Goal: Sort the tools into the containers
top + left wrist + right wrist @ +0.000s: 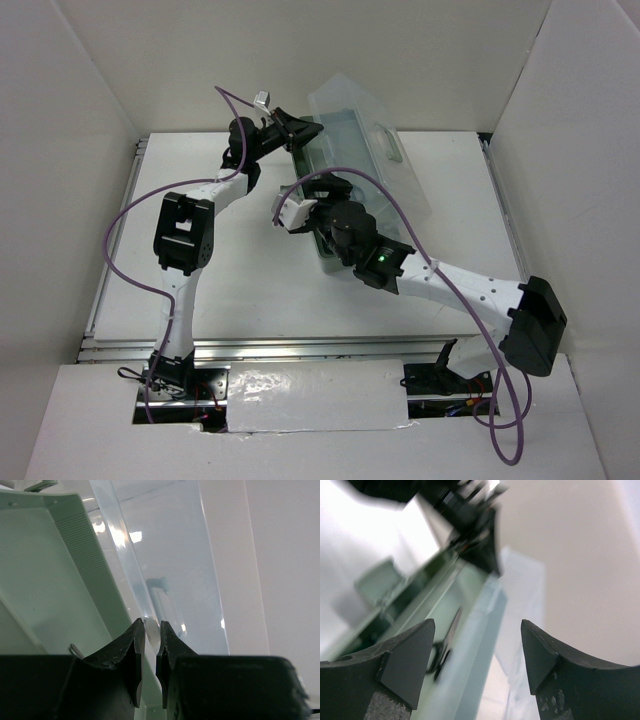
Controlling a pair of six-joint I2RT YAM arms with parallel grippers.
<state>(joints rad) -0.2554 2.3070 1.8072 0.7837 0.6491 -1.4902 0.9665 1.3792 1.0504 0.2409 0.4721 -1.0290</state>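
Table, walls, both grippers at the toolbox

White table (260, 290), white walls (90, 80) round it. Sage-green toolbox (322, 255) lies towards the far side, clear lid (370, 150) tilted up. My left gripper (151, 630), reached out to the far end, pinches the lid's edge, jaws nearly closed. My right gripper (477, 624) hangs over a tray (467, 592), jaws wide, holding nothing; scissors (444, 645) lie in that tray

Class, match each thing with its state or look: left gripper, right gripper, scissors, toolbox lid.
Things:
1 left gripper
2 right gripper
3 scissors
4 toolbox lid

States:
A lying in the green tray
B clear plastic
C wide open
D closed on the lid's edge

Pairs: 1-D, 2-C, 3-A, 4-B
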